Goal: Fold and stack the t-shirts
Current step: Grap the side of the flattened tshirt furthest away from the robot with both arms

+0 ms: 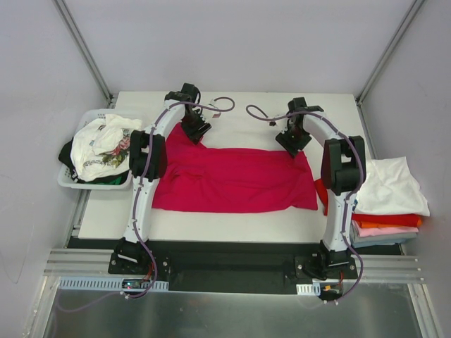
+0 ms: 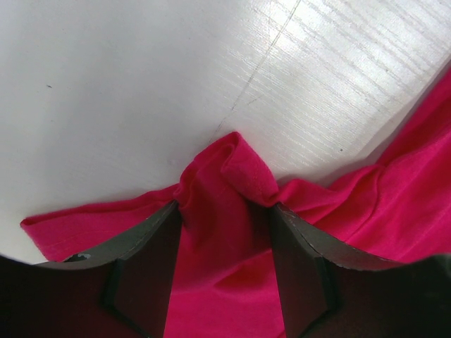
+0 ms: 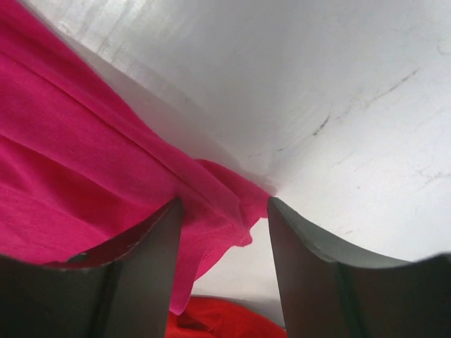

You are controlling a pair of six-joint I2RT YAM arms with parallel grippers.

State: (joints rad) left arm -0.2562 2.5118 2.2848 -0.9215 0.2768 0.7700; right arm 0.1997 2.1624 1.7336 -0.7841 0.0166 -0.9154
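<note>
A crimson-magenta t-shirt lies spread flat across the middle of the table. My left gripper is at its far left corner. In the left wrist view the gripper is open, with a bunched fold of the shirt between the fingertips. My right gripper is at the far right corner. In the right wrist view it is open around the shirt's hem corner, which lies on the table.
A white plastic basket at the left edge holds a white printed shirt and a dark one. A stack of folded shirts at the right has a white one on top, over red, orange and pink. Red cloth shows below the right gripper.
</note>
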